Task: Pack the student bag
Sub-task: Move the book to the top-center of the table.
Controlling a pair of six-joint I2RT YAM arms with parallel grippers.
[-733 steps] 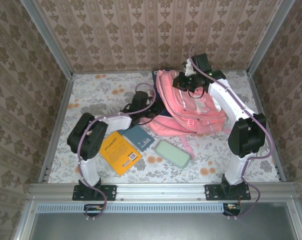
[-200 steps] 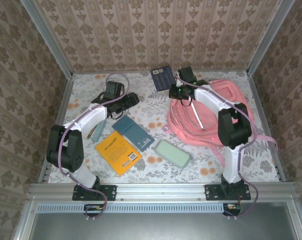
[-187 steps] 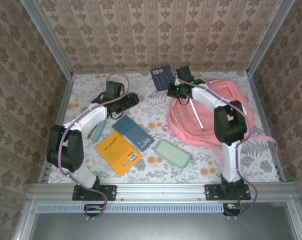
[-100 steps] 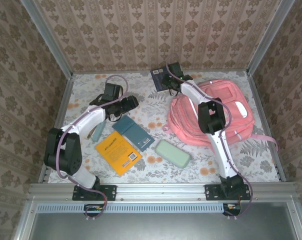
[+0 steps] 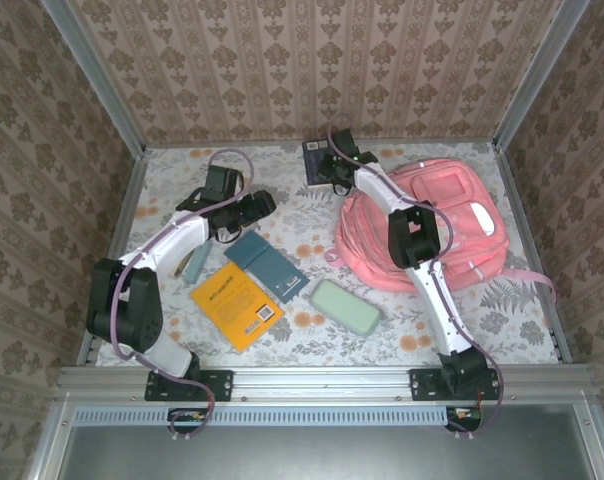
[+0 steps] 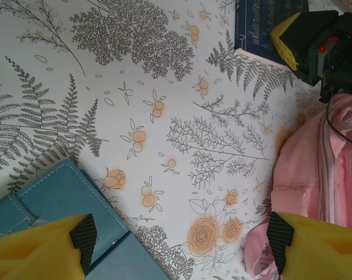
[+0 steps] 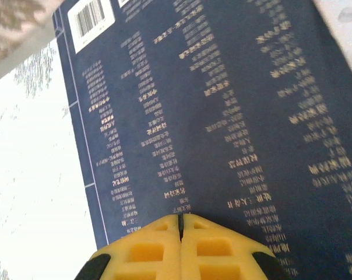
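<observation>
Wrist views: right pincer, clenched, over navy book bearing white barcode label and pale print, illegible; left pincer released above bench. Overhead view: student bag lies just right of book.

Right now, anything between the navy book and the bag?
Nothing visible. The navy book lies just left of the bag, with bare cloth between. The right gripper is over the book.
</observation>
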